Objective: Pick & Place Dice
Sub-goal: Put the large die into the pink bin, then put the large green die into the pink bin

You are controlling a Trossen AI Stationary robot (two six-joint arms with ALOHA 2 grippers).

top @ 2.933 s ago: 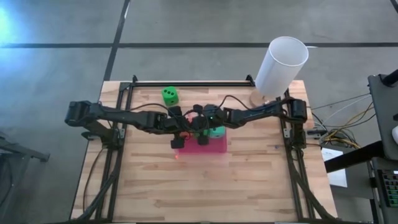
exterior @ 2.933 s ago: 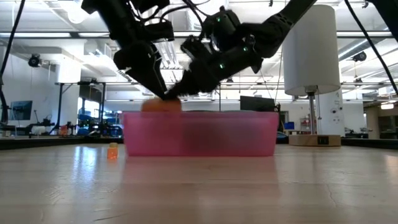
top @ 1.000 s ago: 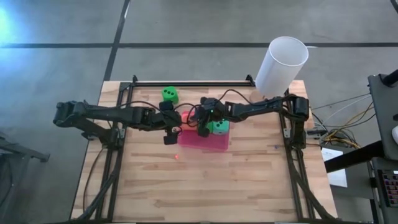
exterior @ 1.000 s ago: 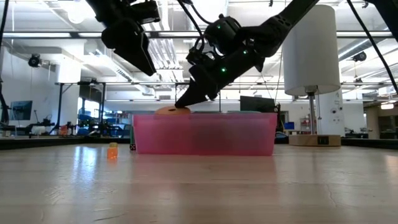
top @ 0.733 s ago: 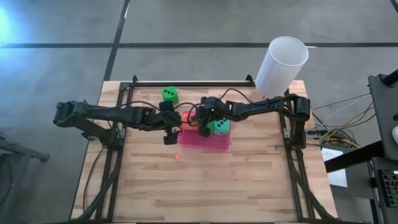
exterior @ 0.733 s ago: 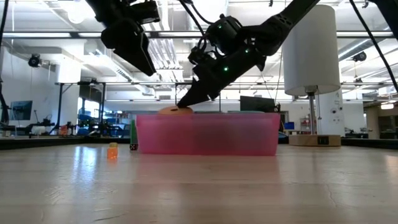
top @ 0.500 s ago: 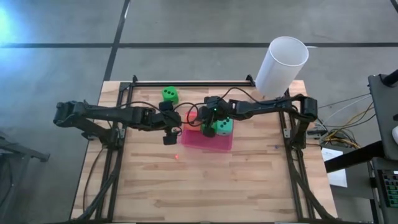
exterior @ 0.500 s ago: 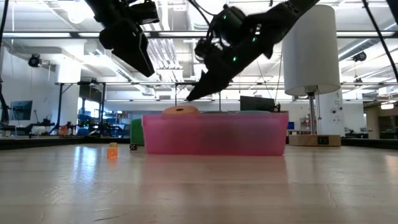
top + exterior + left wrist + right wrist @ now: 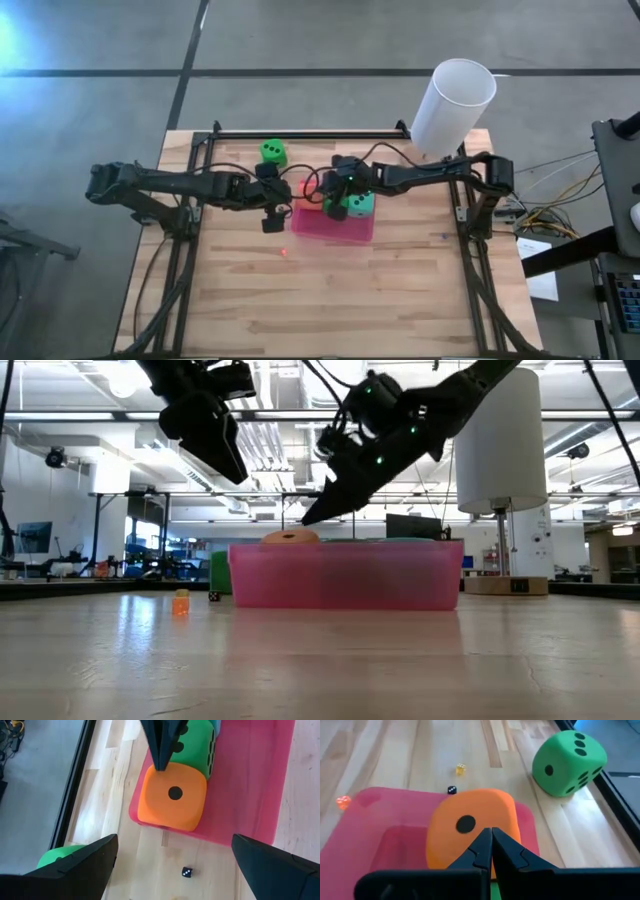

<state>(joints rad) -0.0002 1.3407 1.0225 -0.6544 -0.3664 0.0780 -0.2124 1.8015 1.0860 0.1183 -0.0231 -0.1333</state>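
The orange die (image 9: 172,795) sits in the pink bin (image 9: 250,795) near one corner, with a green die (image 9: 197,745) and a sliver of the teal die (image 9: 216,724) beside it. The second green die (image 9: 272,152) rests on the table toward the far edge. My right gripper (image 9: 491,840) is shut and hovers just above the orange die's top (image 9: 290,537), its tip (image 9: 305,518) clear of it. My left gripper (image 9: 173,840) is wide open, raised left of the bin (image 9: 271,213).
A tall white cylinder (image 9: 452,105) stands on a wooden base at the far right corner. Tiny dice lie on the wood by the bin: black (image 9: 186,872), yellow (image 9: 461,769), orange (image 9: 180,603). Black frame rails run along the left, right and far edges.
My right gripper, still shut, drew a little toward the table's right. The pink bin with its dice slid slightly toward the right edge as it went. The left arm rose a little and shifted left.
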